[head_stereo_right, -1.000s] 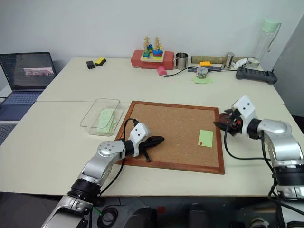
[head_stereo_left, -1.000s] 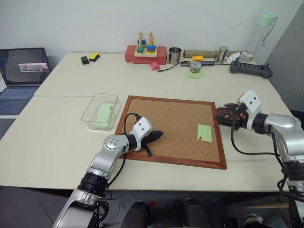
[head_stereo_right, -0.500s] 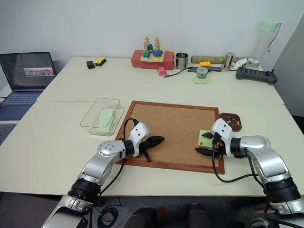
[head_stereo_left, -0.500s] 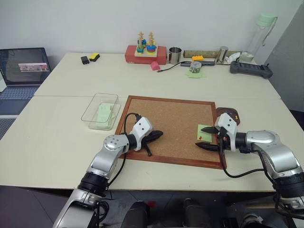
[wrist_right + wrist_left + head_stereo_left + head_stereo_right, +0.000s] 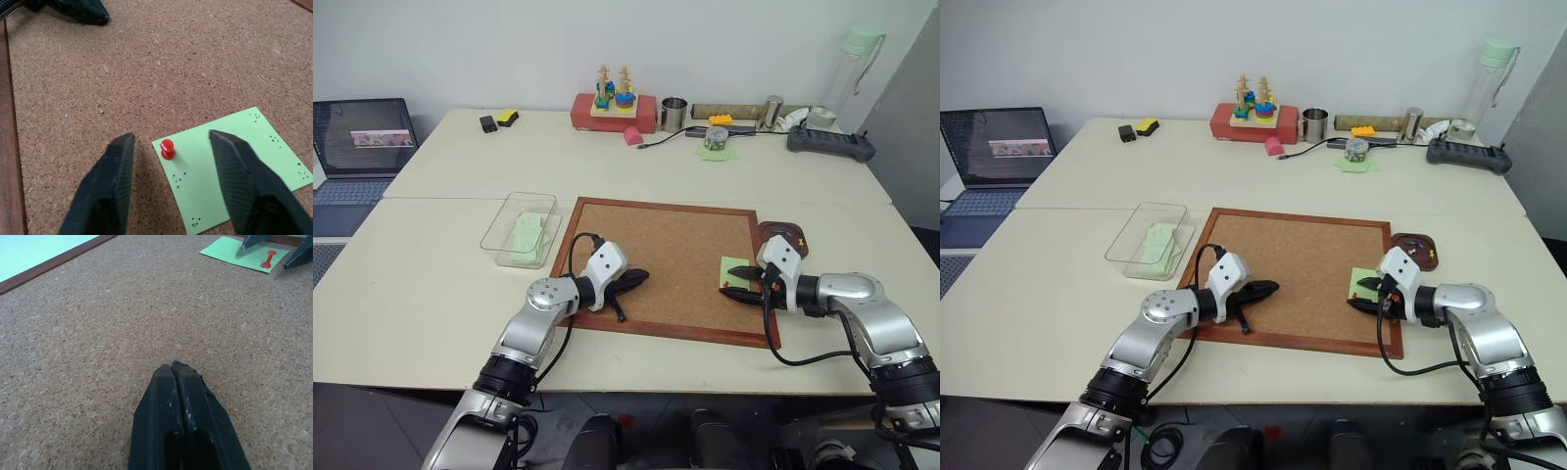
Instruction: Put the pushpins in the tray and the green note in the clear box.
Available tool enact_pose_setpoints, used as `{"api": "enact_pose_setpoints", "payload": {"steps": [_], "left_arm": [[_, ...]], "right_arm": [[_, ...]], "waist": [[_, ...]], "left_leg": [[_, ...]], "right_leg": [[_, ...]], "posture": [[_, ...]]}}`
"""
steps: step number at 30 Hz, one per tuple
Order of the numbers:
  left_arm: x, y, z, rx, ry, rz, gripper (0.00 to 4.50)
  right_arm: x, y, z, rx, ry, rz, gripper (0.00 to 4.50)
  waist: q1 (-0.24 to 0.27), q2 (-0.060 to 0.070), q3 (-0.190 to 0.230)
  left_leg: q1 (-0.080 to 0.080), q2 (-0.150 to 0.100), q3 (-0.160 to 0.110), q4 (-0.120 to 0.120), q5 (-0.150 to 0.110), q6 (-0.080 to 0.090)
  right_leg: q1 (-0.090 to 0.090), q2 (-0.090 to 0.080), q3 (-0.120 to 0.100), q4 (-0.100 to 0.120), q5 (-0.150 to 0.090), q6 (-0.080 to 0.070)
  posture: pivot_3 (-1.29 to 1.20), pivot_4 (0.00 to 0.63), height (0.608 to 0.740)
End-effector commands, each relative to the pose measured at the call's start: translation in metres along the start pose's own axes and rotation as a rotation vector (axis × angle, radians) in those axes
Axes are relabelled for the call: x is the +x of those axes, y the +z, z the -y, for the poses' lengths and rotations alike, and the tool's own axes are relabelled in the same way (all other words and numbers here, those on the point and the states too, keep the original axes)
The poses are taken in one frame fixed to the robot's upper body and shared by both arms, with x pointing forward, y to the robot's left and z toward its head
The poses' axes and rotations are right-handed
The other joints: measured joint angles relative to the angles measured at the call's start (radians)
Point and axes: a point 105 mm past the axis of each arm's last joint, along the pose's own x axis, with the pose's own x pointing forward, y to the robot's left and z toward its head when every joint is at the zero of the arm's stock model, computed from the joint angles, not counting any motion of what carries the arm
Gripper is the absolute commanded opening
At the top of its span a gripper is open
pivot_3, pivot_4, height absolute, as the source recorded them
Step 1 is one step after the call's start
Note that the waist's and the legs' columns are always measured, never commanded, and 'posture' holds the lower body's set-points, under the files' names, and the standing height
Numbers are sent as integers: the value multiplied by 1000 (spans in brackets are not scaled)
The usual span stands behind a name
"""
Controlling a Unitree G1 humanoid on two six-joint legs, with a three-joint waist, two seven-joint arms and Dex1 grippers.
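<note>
Your right gripper [image 5: 171,147] sits low over the corkboard [image 5: 656,255] with its two fingers [image 5: 105,181] spread, one on each side of the red pin [image 5: 167,149]; neither finger touches the pin. The pin stands in the near corner of the green note [image 5: 230,166], which lies flat on the cork beneath the gripper, partly under one finger. Behind that gripper, just off the board's right frame, you can see the tray [image 5: 787,238] with the yellow pin [image 5: 1415,251] lying in its recess. Your left gripper [image 5: 177,374] rests on the cork near the board's left edge, its fingers pressed together and holding nothing; from it, the note and red pin lie well ahead across the board, with the right gripper's fingertips flanking the pin. The clear box [image 5: 521,228] stands to the left of your left gripper, on the table just beside the board's frame, and it contains a pale green sheet [image 5: 528,235].
</note>
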Motion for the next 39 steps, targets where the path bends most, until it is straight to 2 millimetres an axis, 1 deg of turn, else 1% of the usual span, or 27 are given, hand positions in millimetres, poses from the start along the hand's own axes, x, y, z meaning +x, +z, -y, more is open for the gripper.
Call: {"api": "enact_pose_setpoints", "payload": {"steps": [1,2,3,4,7,9,13,18,22,26,27,29,32,33,35,37,39], "left_arm": [[-1,-32,8,-39,-18,-120,0],[-1,-32,8,-39,-18,-120,0],[-1,-32,8,-39,-18,-120,0],[-1,-32,9,-39,-17,-121,0],[-1,-32,9,-40,-18,-121,0],[-1,-32,9,-41,-18,-121,0],[-1,-32,9,-42,-19,-121,0],[0,-32,9,-44,-19,-121,0],[0,-31,8,-52,-10,-113,0],[3,-25,3,-68,15,-79,0],[4,-21,1,-75,23,-64,0],[4,-7,-4,-96,41,-11,0],[-2,23,-16,-184,69,100,0],[-6,33,-19,-213,65,135,190],[-15,50,-20,-257,33,186,431],[-23,61,-15,-294,-19,219,855],[-30,70,-11,-318,-46,248,1233]], "right_arm": [[-1,7,2,-57,-7,16,1421],[-1,6,2,-63,-9,13,1326],[-1,5,3,-73,-10,8,1074],[-1,4,3,-80,-10,4,941],[-2,5,2,-93,-8,8,325],[-2,7,1,-98,-3,17,35],[-5,14,0,-106,8,37,35],[-11,32,-1,-146,16,77,35],[-18,50,-1,-202,21,104,35],[-22,60,-1,-286,23,97,35],[-22,62,-1,-311,23,95,35],[-22,66,-1,-379,23,88,35],[-19,71,-3,-476,22,91,35],[-18,72,-4,-517,22,93,12],[-15,74,-5,-583,19,102,0],[-13,77,-5,-641,3,122,0],[-11,80,-3,-711,-18,144,0]], "waist": [[0,0,0],[0,0,0],[0,0,0],[0,0,0],[0,0,0],[0,0,0],[0,0,0],[0,0,0],[0,0,0],[3,0,0],[3,-1,0],[9,-1,0],[15,-2,2],[15,-4,3],[15,-6,4],[12,-6,5],[10,-6,4]], "left_leg": [[0,0,0,0,0,0],[0,0,0,0,0,0],[0,0,0,0,0,0],[0,0,0,0,0,0],[0,0,0,0,0,0],[0,0,0,0,0,0],[0,0,0,0,0,0],[0,0,0,0,0,0],[0,0,0,0,0,0],[0,0,0,0,0,0],[0,0,0,0,0,0],[0,0,0,0,0,0],[0,0,0,0,0,0],[-1,0,0,0,0,0],[-2,0,-1,0,0,0],[-6,1,-1,0,0,0],[-15,0,-1,0,0,-1]], "right_leg": [[0,0,0,0,0,0],[0,0,0,0,0,0],[0,0,0,0,0,0],[0,0,0,0,0,0],[0,0,0,0,0,0],[0,0,0,0,0,0],[0,0,0,0,0,0],[0,0,0,0,0,0],[0,0,0,0,0,0],[0,0,0,-1,0,0],[0,0,-1,-1,0,0],[0,0,0,-1,0,0],[0,-1,-1,-1,0,0],[0,-1,-1,0,0,0],[-1,0,-2,0,0,0],[-5,0,-2,-1,0,0],[-15,0,-1,1,0,0]], "posture": [[0,150,740],[0,150,740],[0,150,740],[0,150,740],[0,150,740],[0,150,740],[0,150,740],[0,150,740],[0,150,740],[0,150,740],[0,150,740],[0,150,740],[0,150,740],[0,150,740],[0,150,740],[0,150,740],[0,150,740]]}}
